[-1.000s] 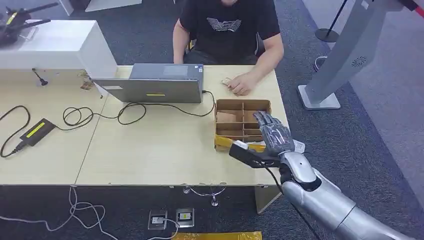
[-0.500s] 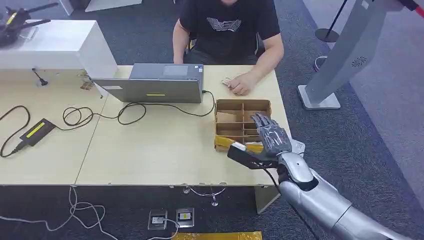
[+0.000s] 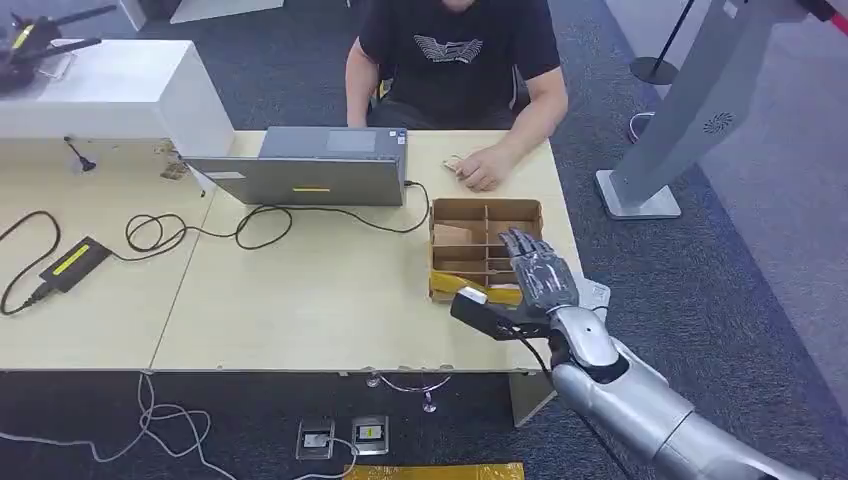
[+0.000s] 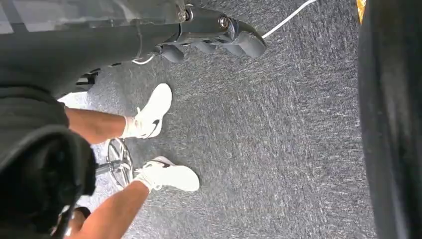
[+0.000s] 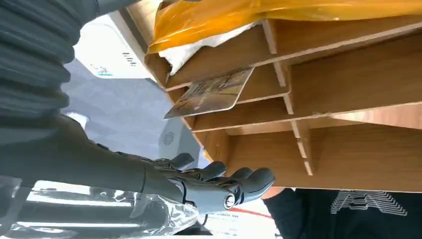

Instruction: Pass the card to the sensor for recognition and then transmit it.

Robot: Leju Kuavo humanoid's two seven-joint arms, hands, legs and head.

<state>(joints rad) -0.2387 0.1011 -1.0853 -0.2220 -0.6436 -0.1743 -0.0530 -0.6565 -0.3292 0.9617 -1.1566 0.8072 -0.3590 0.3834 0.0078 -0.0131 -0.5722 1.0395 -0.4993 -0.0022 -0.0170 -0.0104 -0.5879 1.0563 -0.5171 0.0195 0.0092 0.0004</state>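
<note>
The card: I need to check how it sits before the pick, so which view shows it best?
The right wrist view: the card juts from a compartment of the wooden box. In the head view the right hand covers that area; the left wrist view faces carpet.

No legible text on desk or robot.
White graphic on person's black shirt [image 3: 448, 47], small marks on white device [image 5: 115, 57]: unreadable.

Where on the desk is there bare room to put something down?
Bare tabletop lies between the laptop with its cable and the near edge, left of the divided box. It is crowded at the box, where the right hand hovers.
</note>
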